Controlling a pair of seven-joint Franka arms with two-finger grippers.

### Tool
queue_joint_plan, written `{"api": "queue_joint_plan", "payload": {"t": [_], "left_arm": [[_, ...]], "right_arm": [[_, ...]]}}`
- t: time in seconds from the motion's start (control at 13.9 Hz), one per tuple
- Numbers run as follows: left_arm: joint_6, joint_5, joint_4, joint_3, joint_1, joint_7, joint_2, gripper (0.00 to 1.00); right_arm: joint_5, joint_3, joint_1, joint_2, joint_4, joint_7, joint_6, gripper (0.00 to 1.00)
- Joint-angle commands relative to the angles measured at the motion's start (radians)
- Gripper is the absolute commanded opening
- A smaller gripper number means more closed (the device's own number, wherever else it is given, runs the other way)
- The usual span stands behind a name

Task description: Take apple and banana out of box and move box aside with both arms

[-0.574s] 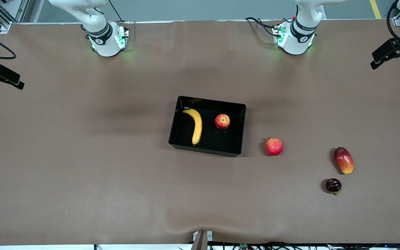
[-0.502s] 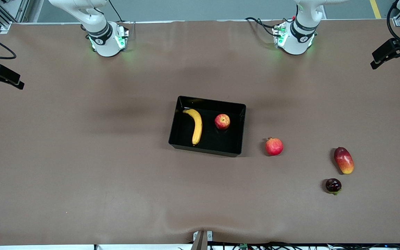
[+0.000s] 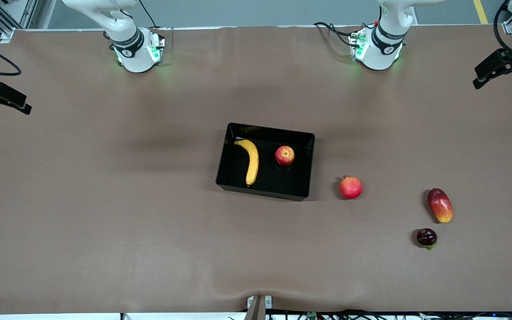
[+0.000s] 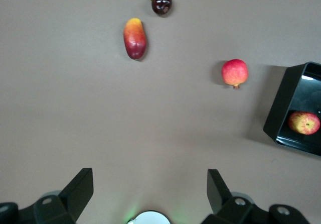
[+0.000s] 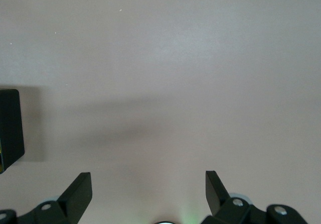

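- Nothing is shifting since the previous frames: the banana (image 3: 251, 162) and apple (image 3: 284, 156) are sitting in the box (image 3: 266, 190), so you are starting from scratch.
- The left gripper (image 4: 150, 194) and right gripper (image 5: 149, 193) are hanging high over bare table, jaws spread wide, holding nothing.

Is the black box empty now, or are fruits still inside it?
Not empty. The box holds the banana and the apple, lying apart on its floor.

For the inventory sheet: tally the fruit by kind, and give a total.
Long curved yellow banana: 1
Small round red-yellow apple: 1
Round red pomegranate: 1
Oval red-yellow mango: 1
Small dark purple round fruit: 1
Total: 5
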Motion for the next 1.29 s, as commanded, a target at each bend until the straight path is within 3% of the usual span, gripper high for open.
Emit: {"api": "queue_joint_plan", "payload": {"t": [0.0,0.14,0.29,0.5,0.93,1.22], "left_arm": [[-0.003,-0.021,0.02,-0.054,-0.038,-0.013,0.082,1.0],[0.064,-0.019,-0.029,-0.148,-0.061,-0.05,0.12,1.0],[0.173,-0.019,-0.101,-0.263,-0.063,-0.201,0.151,1.0],[0.297,-0.016,-0.109,-0.4,-0.075,-0.486,0.276,1.0],[0.561,0.091,-0.111,-0.424,-0.229,-0.763,0.525,1.0],[0.676,0.143,-0.109,-0.424,-0.258,-0.849,0.645,1.0]], "right_arm": [[0.013,0.007,-0.001,-0.011,-0.003,-0.004,-0.009,1.0],[0.01,0.009,0.031,-0.011,-0.001,-0.006,-0.024,1.0],[0.01,0.01,0.04,-0.013,0.003,-0.006,-0.033,1.0],[0.01,0.006,0.034,-0.014,0.005,-0.006,-0.04,1.0],[-0.002,0.0,0.02,-0.011,0.003,-0.007,-0.041,1.0],[0.002,0.004,0.023,-0.013,0.005,-0.006,-0.043,1.0]]}}
